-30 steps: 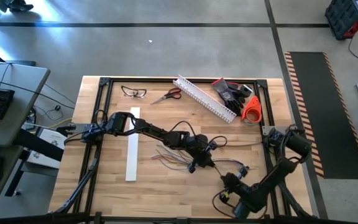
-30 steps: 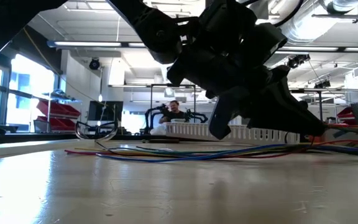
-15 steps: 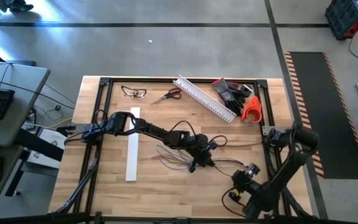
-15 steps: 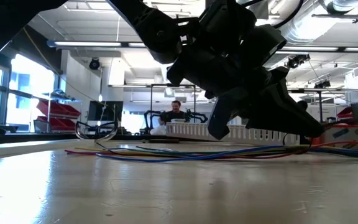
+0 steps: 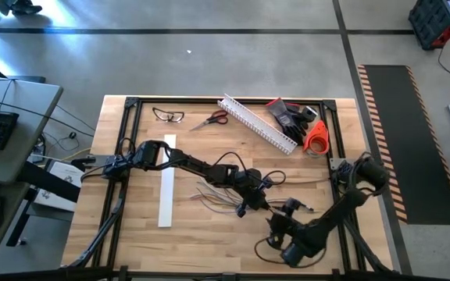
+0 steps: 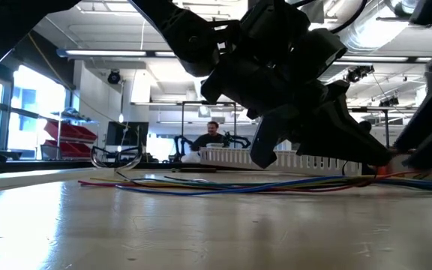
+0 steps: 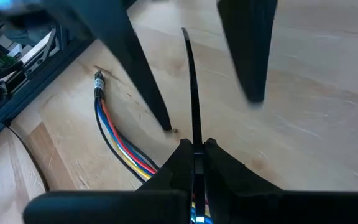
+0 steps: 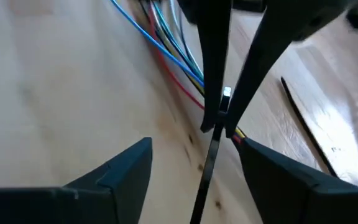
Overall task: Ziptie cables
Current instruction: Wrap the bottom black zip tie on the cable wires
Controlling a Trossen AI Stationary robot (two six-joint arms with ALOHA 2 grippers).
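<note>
Swinging in from lower right, my right claw [image 5: 294, 209] has spread wide toward the ziptie [image 7: 192, 106] my left claw [image 5: 250, 204] pinches mid-frame over the cables [image 5: 217, 197] on the desk [image 5: 194, 242]. Probably I should centre before closing.

Blue, red and yellow cables [image 8: 173, 46], a black ziptie [image 7: 191, 93], pale wood table [image 5: 209, 234].

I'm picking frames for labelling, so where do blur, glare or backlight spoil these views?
Left wrist view: the ziptie in the left gripper is sharp, while the right arm's fingers ahead smear with motion. Right wrist view: everything is soft, the cables included. Low view: bright windows backlight the arms into silhouettes. High view: evenly lit, with pale glare on the floor beyond the table.
</note>
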